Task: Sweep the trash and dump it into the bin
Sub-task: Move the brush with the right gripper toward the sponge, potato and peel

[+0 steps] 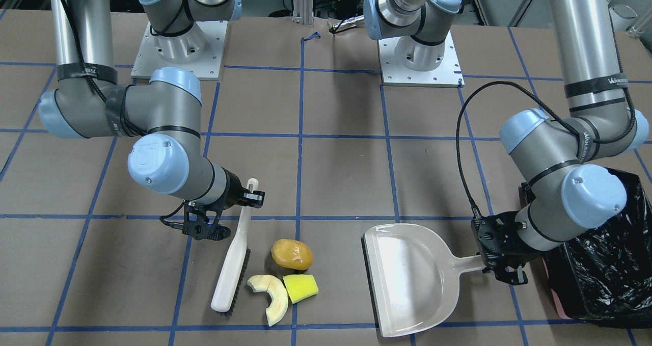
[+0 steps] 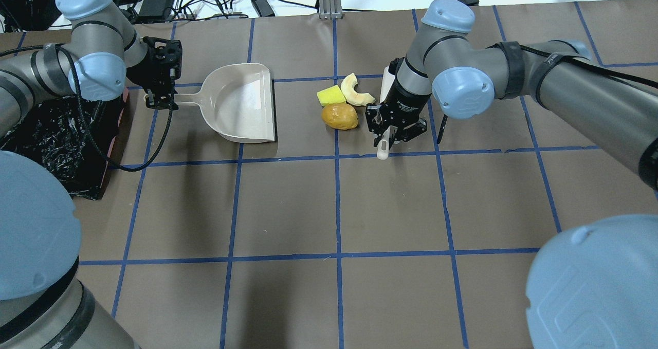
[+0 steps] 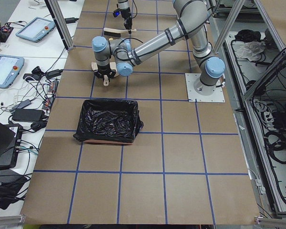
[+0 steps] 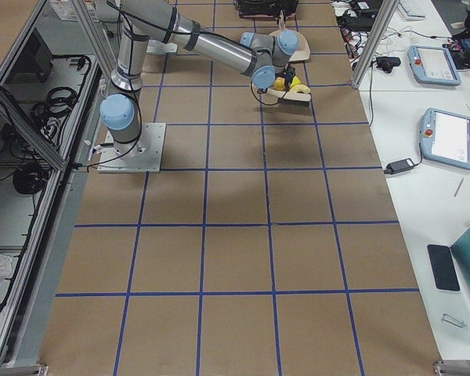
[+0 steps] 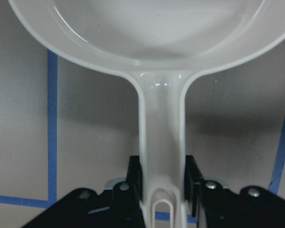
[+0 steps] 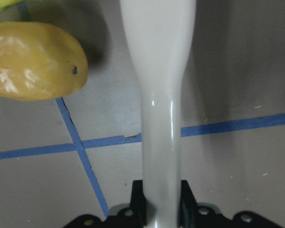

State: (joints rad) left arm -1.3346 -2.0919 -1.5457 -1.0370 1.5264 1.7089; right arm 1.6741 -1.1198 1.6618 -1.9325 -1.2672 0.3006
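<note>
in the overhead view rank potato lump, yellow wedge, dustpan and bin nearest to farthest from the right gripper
1. potato lump, beside the right gripper
2. yellow wedge, just past the potato lump
3. dustpan, toward the left
4. bin, far left edge

An open strip of desk (image 1: 338,285) separates the dustpan (image 1: 407,277) mouth from the clustered potato-shaped lump (image 1: 291,254), melon-rind slice (image 1: 271,295) and wedge (image 1: 300,288). The brush (image 1: 232,274) lies just beside them on the side away from the dustpan, and the bin (image 1: 611,277) stands just beside the left gripper (image 1: 491,263)
</note>
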